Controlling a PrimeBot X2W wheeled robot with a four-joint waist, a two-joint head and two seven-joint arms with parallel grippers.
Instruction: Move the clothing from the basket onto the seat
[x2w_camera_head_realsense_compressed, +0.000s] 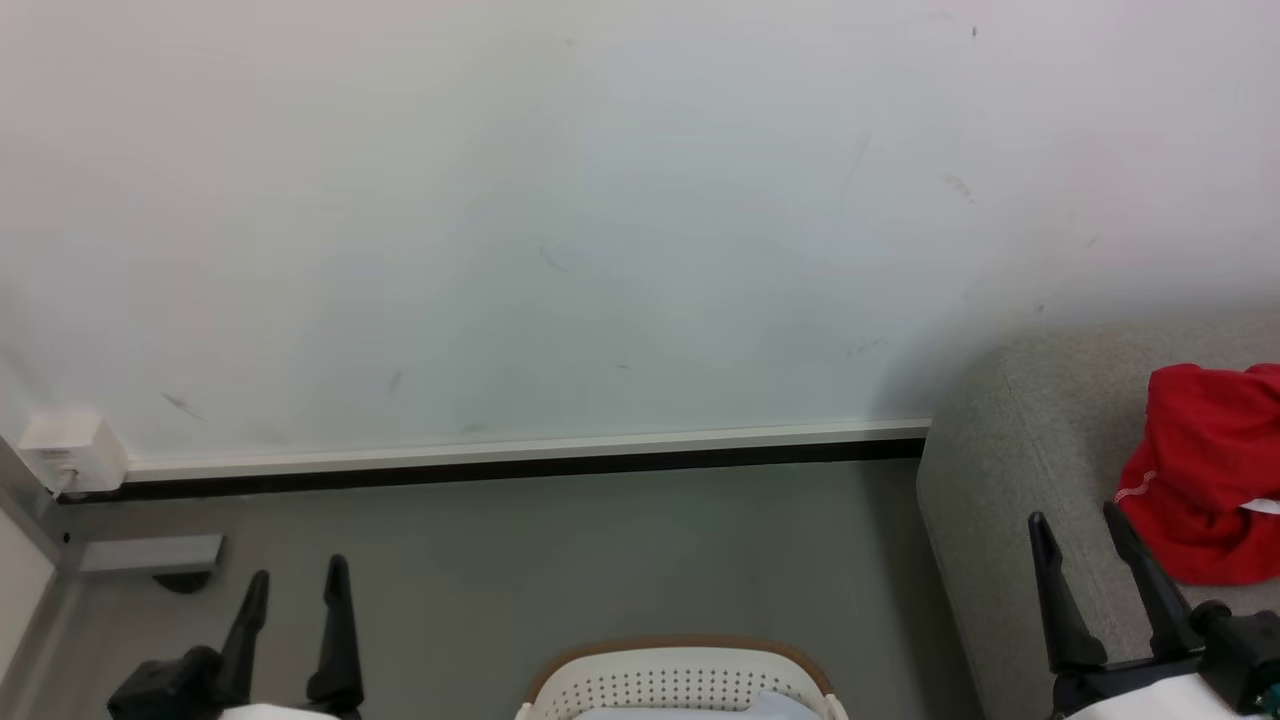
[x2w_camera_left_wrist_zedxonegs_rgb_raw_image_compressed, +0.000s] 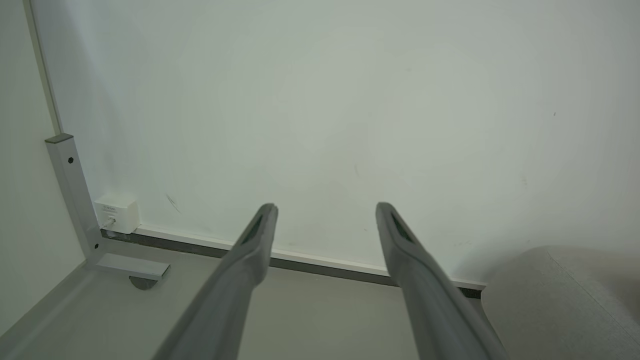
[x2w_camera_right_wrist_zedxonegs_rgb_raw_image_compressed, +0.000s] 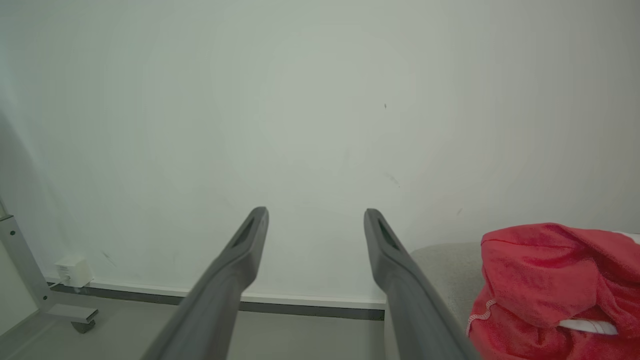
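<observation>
Clothing (x2w_camera_head_realsense_compressed: 1200, 470) lies bunched on the seat (x2w_camera_head_realsense_compressed: 1000, 480) at right, no clear long axis. Left gripper (x2w_camera_head_realsense_compressed: 299, 568) and right gripper (x2w_camera_head_realsense_compressed: 1075, 513) gape wide, empty.

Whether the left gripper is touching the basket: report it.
Apart. In the head view, bare grey floor separates the open left gripper from the basket.

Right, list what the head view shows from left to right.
White plastic wall box, grey metal frame foot, left gripper with two open dark fingers, cream perforated plastic basket with tan rim, rounded light grey fabric seat, open right gripper, crumpled red fabric clothing lying on that seat.
</observation>
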